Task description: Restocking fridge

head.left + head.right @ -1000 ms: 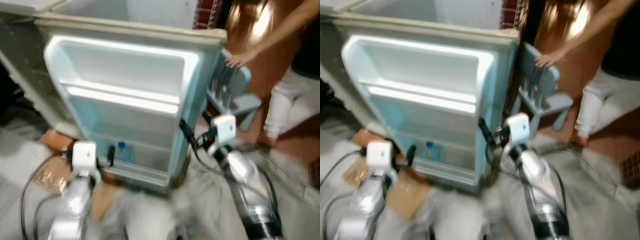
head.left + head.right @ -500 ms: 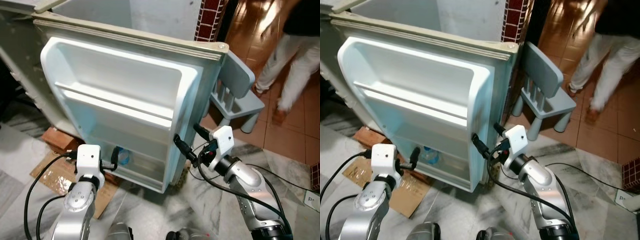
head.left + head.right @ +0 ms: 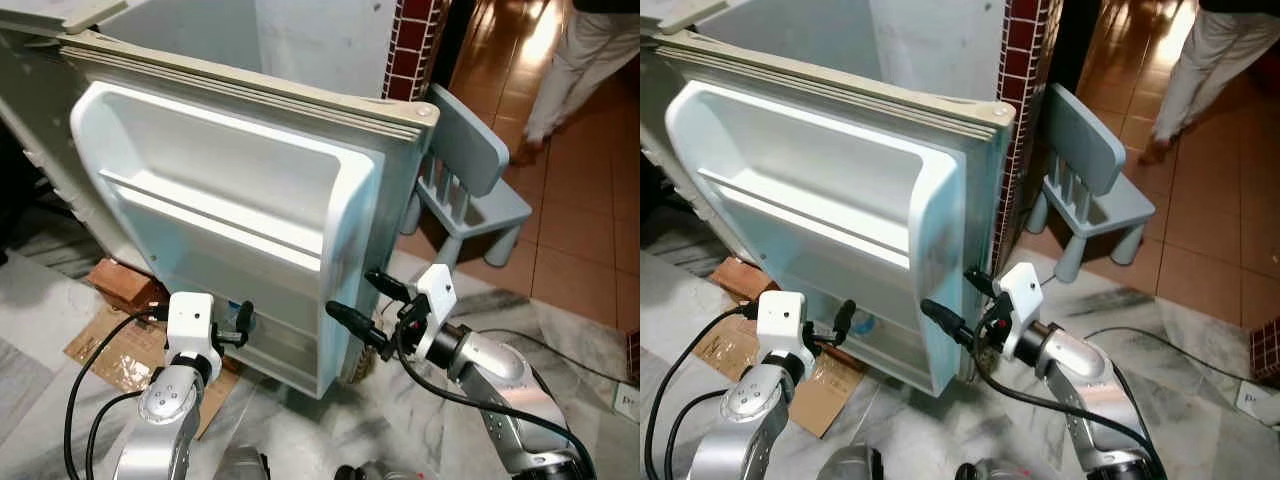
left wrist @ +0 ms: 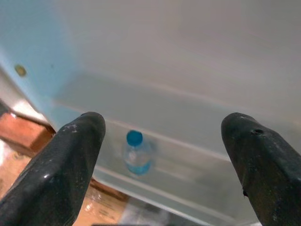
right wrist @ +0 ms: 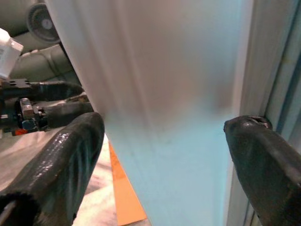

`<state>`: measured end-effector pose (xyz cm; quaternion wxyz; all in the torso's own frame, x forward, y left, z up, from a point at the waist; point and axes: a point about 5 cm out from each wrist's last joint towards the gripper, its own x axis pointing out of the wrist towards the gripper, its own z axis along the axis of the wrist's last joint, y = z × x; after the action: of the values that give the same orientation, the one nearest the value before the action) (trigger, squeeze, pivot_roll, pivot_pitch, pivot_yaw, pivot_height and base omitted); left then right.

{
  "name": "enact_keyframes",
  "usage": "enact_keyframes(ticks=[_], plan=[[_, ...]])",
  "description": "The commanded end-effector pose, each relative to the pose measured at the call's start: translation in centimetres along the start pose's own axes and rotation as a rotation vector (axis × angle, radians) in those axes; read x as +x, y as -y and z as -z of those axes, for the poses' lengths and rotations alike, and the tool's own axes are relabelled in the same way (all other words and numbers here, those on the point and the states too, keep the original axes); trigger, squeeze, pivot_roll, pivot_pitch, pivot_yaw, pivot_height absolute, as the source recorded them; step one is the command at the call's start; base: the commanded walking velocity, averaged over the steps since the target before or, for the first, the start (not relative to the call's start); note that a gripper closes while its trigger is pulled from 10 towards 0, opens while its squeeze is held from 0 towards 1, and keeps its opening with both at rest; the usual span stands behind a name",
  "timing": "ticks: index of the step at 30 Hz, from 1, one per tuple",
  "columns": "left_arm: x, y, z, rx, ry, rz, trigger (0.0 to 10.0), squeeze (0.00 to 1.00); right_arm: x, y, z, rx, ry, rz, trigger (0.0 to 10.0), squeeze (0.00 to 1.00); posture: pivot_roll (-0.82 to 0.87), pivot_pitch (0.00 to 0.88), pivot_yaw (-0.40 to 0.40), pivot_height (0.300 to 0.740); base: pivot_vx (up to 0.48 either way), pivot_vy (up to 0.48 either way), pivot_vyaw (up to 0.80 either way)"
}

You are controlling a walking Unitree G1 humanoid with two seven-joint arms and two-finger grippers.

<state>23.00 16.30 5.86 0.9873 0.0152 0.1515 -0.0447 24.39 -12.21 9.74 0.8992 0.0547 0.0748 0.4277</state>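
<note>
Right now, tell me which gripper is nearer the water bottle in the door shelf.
Left. The left gripper sits open just before the water bottle in the door's bottom shelf; the right gripper straddles the fridge door edge, farther off.

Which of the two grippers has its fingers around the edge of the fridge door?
The right gripper: its open fingers straddle the fridge door free edge. The left gripper instead points into the bottom door shelf, toward the blue-capped bottle.

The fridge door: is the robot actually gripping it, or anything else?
Nothing is gripped. The right gripper is open astride the fridge door edge; the left gripper is open, facing a bottle.
</note>
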Motion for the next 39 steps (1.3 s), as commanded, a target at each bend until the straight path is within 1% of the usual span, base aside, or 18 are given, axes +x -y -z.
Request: enact_keyframes(ticks=[1, 5, 10, 19, 21, 25, 35, 36, 37, 39], plan=[[-0.1, 0.0, 0.3, 0.009, -0.022, -0.002, 10.0, 0.0, 1.1, -1.4, 0.2, 0.008, -0.01, -0.086, 10.0, 0.0, 0.08, 0.075, 0.028, 0.74, 0.0, 0.461, 0.0], [-0.1, 0.0, 0.4, 0.009, -0.024, -0.001, 10.0, 0.0, 1.0, -1.2, 0.5, -0.003, -0.015, -0.063, 10.0, 0.0, 0.08, 0.076, 0.03, 0.74, 0.0, 0.461, 0.0], [-0.1, 0.0, 0.4, 0.013, -0.024, 0.002, 10.0, 0.0, 1.1, 0.3, 0.7, -0.041, -0.024, 0.046, 10.0, 0.0, 0.08, 0.076, 0.032, 0.74, 0.0, 0.469, 0.0], [-0.1, 0.0, 0.4, 0.024, -0.023, 0.003, 10.0, 0.0, 1.2, 0.6, 1.1, -0.049, -0.029, 0.089, 10.0, 0.0, 0.08, 0.072, 0.034, 0.74, 0.0, 0.469, 0.0], [0.0, 0.0, 0.2, 0.032, -0.005, 0.003, 10.0, 0.0, 1.3, 0.9, 1.2, -0.055, -0.028, 0.114, 10.0, 0.0, 0.08, 0.073, 0.034, 0.74, 0.0, 0.0, 0.0], [0.0, 0.0, 0.0, 0.03, 0.0, 0.005, 10.0, 0.0, 1.6, 1.2, 1.2, -0.058, -0.022, 0.133, 10.0, 0.0, 0.08, 0.072, 0.034, 0.74, 0.0, 0.0, 0.0], [0.2, -0.2, -0.5, 0.035, 0.015, -0.002, 10.0, 0.0, 2.4, 1.2, 1.0, -0.064, -0.014, 0.124, 10.0, 0.0, 0.08, 0.086, 0.041, 0.74, 0.0, 0.0, 0.0], [0.3, -0.2, -0.6, 0.038, 0.018, -0.004, 10.0, 0.0, 2.9, 1.2, 0.7, -0.072, -0.004, 0.132, 10.0, 0.0, 0.08, 0.092, 0.043, 0.74, 0.0, 0.0, 0.0], [0.3, -0.2, -0.6, 0.038, 0.018, -0.004, 10.0, 0.0, 2.9, 1.2, 0.7, -0.072, -0.004, 0.132, 10.0, 0.0, 0.08, 0.092, 0.043, 0.74, 0.0, 0.0, 0.0], [0.4, -0.2, -0.8, 0.037, 0.022, -0.007, 10.0, 0.0, 4.0, 1.1, -0.3, -0.074, 0.037, 0.159, 10.0, 0.0, 0.08, 0.096, 0.039, 0.74, 0.0, 0.0, 0.0]])
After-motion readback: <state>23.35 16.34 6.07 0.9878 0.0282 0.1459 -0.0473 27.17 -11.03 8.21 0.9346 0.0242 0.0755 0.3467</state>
